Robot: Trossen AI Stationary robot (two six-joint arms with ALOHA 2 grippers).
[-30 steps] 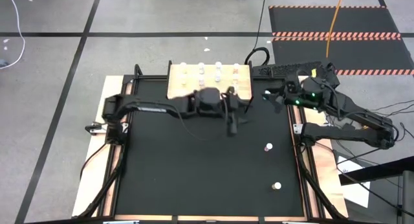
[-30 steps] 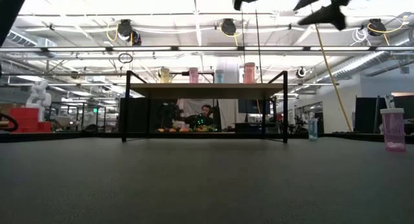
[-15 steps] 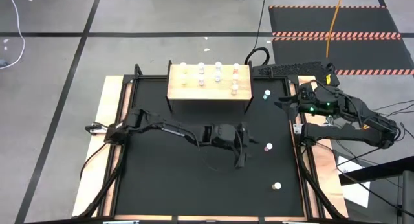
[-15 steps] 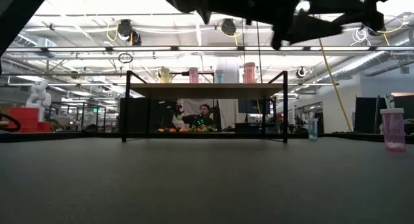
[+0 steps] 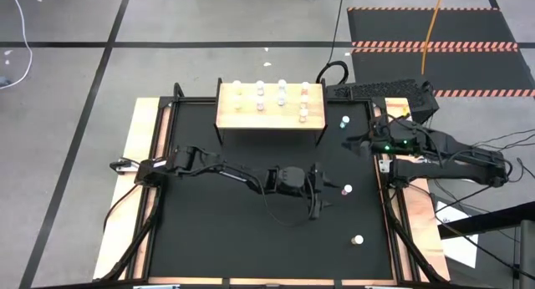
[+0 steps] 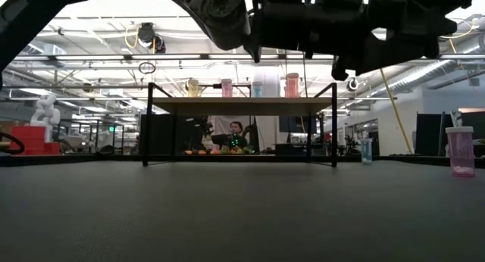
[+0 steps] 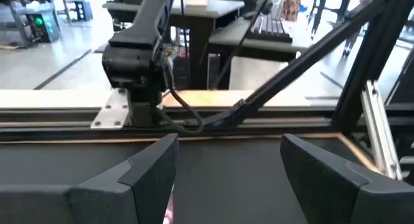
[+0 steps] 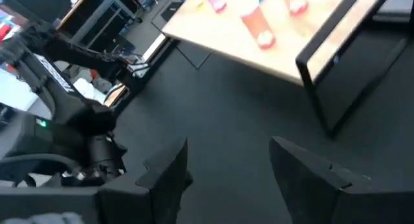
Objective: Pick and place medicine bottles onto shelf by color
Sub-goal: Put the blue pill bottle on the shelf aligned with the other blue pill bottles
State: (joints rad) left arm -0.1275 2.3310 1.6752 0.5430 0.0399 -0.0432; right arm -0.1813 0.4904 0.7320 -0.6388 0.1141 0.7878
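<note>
I have the left hand (image 5: 318, 199) stretched low over the black surface (image 5: 217, 230), right of centre, just beside a loose bottle (image 5: 346, 190) with a white cap. In the left wrist view its two fingers (image 7: 145, 175) stand spread with bare mat between them, and a sliver of pink shows at the inner edge of one finger; I cannot tell what it is.

The right hand (image 5: 365, 139) sits near the right edge of the surface, between the shelf (image 5: 269, 115) and its own base. Its fingers (image 8: 162, 175) are spread apart too, holding nothing, and past them I see the corner of the shelf with pink bottles (image 8: 258, 24) standing on top.

The shelf stands at the far middle of the surface. From above I count about eight bottles (image 5: 282, 92) on it in two rows. In the low view, yellow, pink, blue-green and pink ones (image 6: 292, 85) stand in a line along the top.

Three bottles are off the shelf: a blue-green one (image 5: 344, 121) just right of it, the one by my left hand, and a third (image 5: 358, 239) near the front right corner. In the low view a pink bottle (image 6: 459, 151) stands at the far right.
</note>
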